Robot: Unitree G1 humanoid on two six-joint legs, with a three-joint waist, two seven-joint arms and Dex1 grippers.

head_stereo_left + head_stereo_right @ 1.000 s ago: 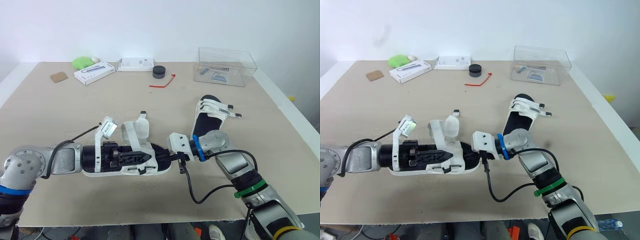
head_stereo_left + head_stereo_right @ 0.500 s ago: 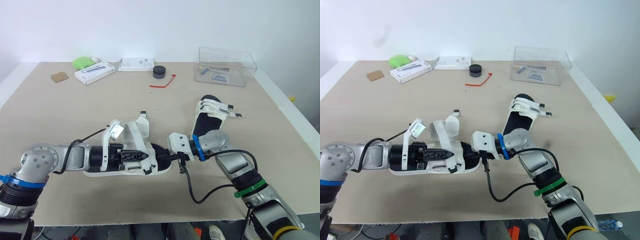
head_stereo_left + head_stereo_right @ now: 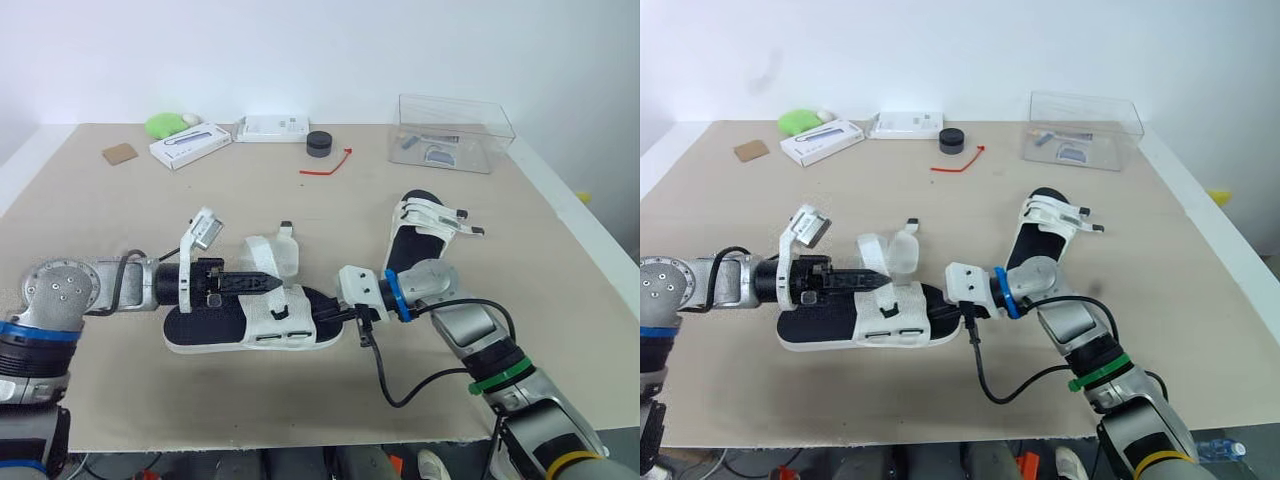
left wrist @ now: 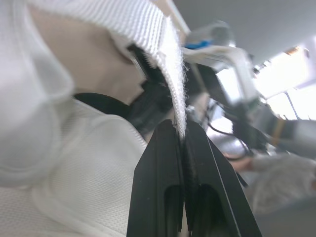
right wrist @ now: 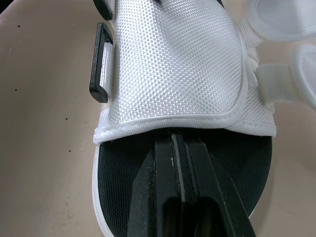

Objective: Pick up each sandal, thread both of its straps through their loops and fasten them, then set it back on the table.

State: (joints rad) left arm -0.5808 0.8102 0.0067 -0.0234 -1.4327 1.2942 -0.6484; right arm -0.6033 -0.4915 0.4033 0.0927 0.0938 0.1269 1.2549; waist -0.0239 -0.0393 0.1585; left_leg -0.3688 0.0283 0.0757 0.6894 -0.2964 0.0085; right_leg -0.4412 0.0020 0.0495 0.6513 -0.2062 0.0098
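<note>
**Head camera.** Tan table [image 3: 120, 230]. Along its far edge sit a brown card [image 3: 118, 153], a green lump [image 3: 163, 124], a white box [image 3: 188, 145], a flat white pack [image 3: 270, 127], a black puck [image 3: 319, 143], a red tie [image 3: 325, 165] and a clear box [image 3: 455, 132]. All are well apart from the work. The far sandal [image 3: 420, 235] lies just beyond the right forearm, its loose strap ends sticking out sideways. A black cable [image 3: 390, 385] loops onto the table under that arm. The near sandal [image 3: 250, 325] lies flat on its sole at front-middle, between the two grippers. It has a white upper and a black footbed, and its heel points toward the left arm. The left gripper [image 3: 268, 283] reaches in over the heel half, and the right gripper [image 3: 335, 318] is at the toe.

**Left wrist.** The fingers [image 4: 163, 177] are pressed together, pinching the edge of a white webbing strap [image 4: 153, 29] that runs up from their tips. White mesh upper lies beside them.

**Right wrist.** The fingers [image 5: 148, 197] are clenched with nothing seen between them. They lie over the black footbed, tips at the hem of the white toe band [image 5: 173, 64]. A black loop [image 5: 101, 64] sits on the band's side.
</note>
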